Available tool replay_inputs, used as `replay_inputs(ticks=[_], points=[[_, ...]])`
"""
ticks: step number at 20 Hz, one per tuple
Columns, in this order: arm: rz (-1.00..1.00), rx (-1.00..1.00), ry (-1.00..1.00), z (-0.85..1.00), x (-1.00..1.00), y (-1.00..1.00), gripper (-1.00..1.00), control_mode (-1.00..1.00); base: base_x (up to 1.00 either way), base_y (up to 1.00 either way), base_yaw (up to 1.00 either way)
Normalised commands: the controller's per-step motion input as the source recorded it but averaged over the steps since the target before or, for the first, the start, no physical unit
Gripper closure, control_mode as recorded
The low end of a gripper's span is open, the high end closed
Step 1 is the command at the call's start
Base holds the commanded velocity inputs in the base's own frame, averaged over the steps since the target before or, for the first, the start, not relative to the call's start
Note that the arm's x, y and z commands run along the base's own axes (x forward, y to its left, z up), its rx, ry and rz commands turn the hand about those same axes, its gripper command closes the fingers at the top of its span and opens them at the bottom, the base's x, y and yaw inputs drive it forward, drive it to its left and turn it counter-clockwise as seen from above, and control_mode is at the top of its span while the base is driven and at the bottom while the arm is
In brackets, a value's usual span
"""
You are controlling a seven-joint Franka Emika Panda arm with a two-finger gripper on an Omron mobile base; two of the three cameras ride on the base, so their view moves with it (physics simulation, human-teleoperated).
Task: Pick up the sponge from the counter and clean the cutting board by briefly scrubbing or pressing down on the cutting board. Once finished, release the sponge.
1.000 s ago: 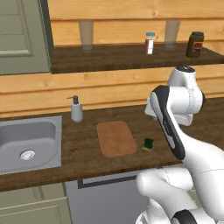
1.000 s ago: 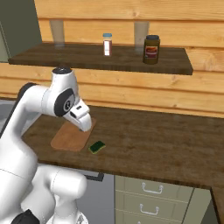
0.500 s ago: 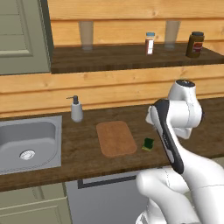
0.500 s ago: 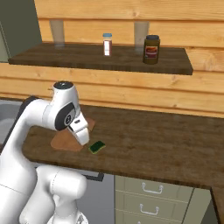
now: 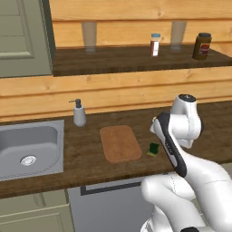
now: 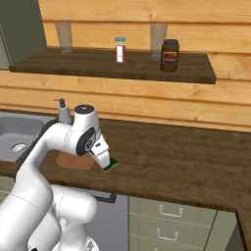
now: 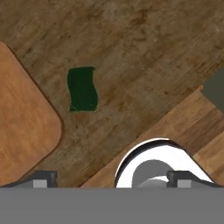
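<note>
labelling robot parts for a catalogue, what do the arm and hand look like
The arm is glossy white, built of thick rounded segments with dark grey bands and caps at the joints. No cables show. The hand ends in two small dark grey, blocky finger tips.

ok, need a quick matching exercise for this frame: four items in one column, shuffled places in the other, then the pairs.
Items:
1. sponge
2. cutting board
3. soap dispenser
4. dark jar

Places:
A. on the upper shelf
B. beside the sink, near the back wall
C. flat on the counter, between sink and sponge
D. on the counter just right of the board

Pairs: 1-D, 2-C, 3-B, 4-A
</note>
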Motion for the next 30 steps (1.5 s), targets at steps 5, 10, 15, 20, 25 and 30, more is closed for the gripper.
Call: replay_inputs(ticks=[5,10,15,20,25,30], points=[[0.05,0.00,0.15,-0.26,0.50,-0.08,-1.00,-1.00,0.00,0.00,0.00],[0.08,0.00,0.17,-0.15,0.45,-0.10,-1.00,-1.00,0.00,0.00,0.00],[0.08,0.00,0.03,-0.23,0.23,-0.05,-1.00,-1.00,0.00,0.00,0.00],[0.06,0.00,0.00,-0.29,0.09,0.00,-1.00,-1.00,0.00,0.00,0.00],[0.04,0.00,0.00,-0.32,0.14,0.00,-1.00,-1.00,0.00,0.00,0.00],[0.02,0.00,0.00,-0.31,0.16,0.00,-1.00,-1.00,0.00,0.00,0.00]])
